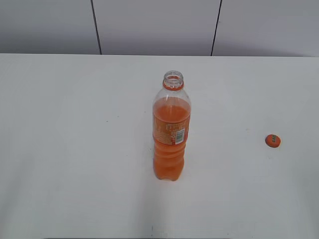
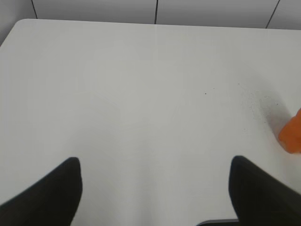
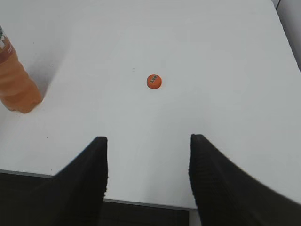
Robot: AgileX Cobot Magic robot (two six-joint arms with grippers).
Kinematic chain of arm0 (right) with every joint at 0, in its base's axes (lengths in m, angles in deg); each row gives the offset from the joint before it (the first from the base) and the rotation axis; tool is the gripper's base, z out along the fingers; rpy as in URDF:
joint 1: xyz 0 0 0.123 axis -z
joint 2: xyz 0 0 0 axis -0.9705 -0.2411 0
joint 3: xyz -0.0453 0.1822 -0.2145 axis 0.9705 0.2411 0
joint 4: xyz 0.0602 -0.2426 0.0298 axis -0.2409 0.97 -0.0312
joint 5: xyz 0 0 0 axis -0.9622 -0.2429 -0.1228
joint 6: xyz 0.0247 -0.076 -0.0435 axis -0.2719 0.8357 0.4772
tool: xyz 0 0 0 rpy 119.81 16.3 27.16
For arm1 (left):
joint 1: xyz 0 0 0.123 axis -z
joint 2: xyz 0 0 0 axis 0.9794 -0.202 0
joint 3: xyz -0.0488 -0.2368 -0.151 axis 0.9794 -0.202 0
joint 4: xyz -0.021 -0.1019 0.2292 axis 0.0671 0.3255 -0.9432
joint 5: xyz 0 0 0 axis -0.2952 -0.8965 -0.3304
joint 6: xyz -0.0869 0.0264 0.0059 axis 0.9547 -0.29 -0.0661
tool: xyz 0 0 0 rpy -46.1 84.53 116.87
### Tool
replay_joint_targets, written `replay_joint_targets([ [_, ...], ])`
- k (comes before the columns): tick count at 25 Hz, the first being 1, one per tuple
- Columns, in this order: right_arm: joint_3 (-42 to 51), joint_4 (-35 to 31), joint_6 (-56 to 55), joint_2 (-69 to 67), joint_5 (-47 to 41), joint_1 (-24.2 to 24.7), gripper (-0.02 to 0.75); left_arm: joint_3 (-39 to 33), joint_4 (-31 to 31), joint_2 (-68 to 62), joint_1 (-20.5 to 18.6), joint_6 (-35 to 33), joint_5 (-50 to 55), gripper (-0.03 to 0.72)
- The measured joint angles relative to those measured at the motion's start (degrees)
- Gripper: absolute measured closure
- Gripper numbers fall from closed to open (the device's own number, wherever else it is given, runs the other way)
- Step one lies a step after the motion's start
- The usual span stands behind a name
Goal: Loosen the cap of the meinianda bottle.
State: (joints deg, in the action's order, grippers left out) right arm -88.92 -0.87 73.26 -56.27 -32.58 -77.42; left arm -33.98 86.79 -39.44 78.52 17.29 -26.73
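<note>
The meinianda bottle (image 1: 171, 134) stands upright at the middle of the white table with its mouth open and no cap on it. Its lower body shows at the left edge of the right wrist view (image 3: 16, 84), and a bit of it at the right edge of the left wrist view (image 2: 292, 134). The orange cap (image 1: 272, 141) lies flat on the table to the bottle's right, also seen in the right wrist view (image 3: 154, 81). My left gripper (image 2: 155, 165) is open and empty. My right gripper (image 3: 148, 141) is open and empty, near the table's front edge, short of the cap.
The white table (image 1: 75, 149) runs back to a grey panelled wall (image 1: 149, 25). The table's front edge (image 3: 141, 203) lies under my right gripper. Neither arm shows in the exterior view.
</note>
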Motion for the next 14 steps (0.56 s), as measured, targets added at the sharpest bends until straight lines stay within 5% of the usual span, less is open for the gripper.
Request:
replay_joint_targets([
  [14, 0.0, 0.0, 0.0, 0.0, 0.0, 0.0, 0.32, 0.0, -1.71, 0.0, 0.0, -0.06, 0.0, 0.122],
])
